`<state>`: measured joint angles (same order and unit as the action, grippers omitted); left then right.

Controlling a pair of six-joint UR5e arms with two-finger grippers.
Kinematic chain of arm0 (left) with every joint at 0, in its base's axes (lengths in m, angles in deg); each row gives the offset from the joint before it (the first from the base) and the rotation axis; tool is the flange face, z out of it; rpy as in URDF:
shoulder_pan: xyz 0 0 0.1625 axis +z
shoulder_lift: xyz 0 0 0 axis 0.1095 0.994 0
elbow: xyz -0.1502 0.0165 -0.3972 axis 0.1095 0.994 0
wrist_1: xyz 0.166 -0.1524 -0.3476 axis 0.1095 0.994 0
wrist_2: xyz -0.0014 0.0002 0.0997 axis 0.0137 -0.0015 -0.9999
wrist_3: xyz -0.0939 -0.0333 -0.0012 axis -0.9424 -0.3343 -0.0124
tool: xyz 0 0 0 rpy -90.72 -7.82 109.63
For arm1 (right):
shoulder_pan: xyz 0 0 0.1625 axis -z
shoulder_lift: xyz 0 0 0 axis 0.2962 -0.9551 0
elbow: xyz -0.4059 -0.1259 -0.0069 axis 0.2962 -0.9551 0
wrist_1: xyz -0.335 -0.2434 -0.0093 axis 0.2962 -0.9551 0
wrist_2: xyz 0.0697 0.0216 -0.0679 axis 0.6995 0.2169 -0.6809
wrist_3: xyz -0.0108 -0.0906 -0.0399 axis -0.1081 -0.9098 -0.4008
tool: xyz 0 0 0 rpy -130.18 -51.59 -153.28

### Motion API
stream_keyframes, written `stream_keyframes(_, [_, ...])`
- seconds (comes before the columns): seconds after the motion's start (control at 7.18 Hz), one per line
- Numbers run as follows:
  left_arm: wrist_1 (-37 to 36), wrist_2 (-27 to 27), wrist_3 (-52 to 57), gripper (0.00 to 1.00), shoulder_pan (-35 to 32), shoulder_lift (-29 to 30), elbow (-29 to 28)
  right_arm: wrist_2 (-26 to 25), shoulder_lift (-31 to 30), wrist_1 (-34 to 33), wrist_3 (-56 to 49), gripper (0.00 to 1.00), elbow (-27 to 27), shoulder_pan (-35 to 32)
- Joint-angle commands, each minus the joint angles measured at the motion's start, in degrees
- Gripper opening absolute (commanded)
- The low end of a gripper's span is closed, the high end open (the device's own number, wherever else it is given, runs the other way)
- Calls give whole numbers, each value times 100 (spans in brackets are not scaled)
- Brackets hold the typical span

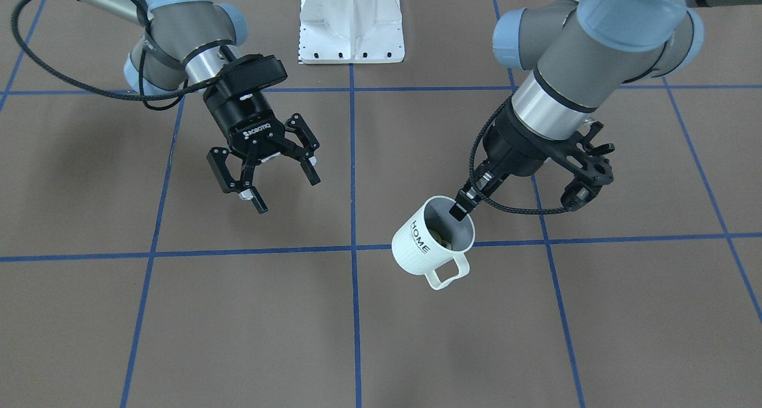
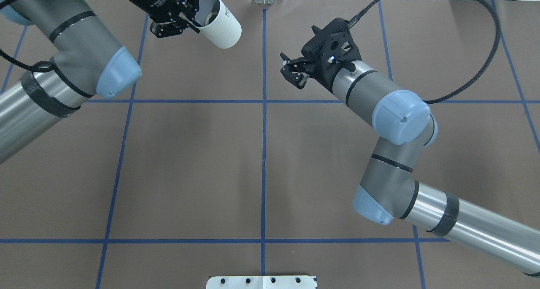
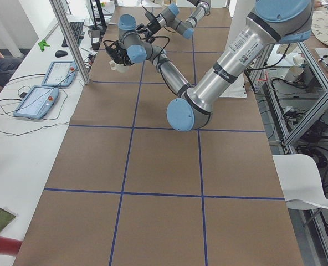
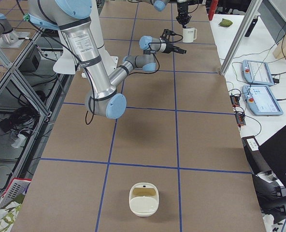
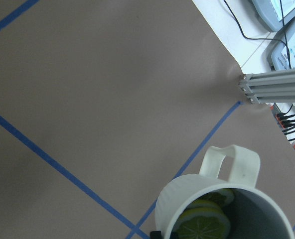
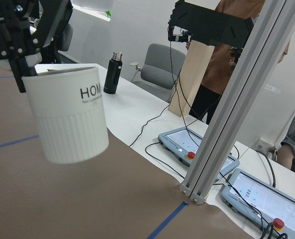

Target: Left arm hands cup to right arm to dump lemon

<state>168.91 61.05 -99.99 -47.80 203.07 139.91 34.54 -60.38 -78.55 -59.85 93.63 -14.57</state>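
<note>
Left gripper [image 1: 459, 210]: pinching the cup's rim, fingers clenching on the wall.
Cup [image 1: 430, 248]: hanging tilted from that grip, its handle pointing toward the operators' edge of the table; the lemon [image 5: 205, 225] is lying inside it as slices.
Right gripper [image 1: 284, 192]: fingers spreading wide, grasping nothing, well apart from the cup.
Open room: bare brown table [image 1: 250, 312] with blue tape lines stretching between the two grippers.
Edge: aluminium post [image 5: 274, 85] standing at the table's edge near the cup; touch panels [image 6: 197, 149] lying just beyond it.
Writing: "HOME" showing in black on the cup's side; "ROBOTIQ" showing on the right gripper.
</note>
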Motion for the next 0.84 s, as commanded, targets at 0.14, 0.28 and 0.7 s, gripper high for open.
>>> stream_keyframes(0.14, [19, -9, -495, 0, 311, 267, 9, -935, 381, 154, -2, 93, -396, 498])
stream_keyframes(0.28, [19, -9, -592, 0, 372, 320, 18, -980, 391, 136, -54, 93, -423, 543])
stream_keyframes(0.7, [28, -9, -655, 0, 425, 373, 35, -989, 382, 109, -282, 94, -415, 622])
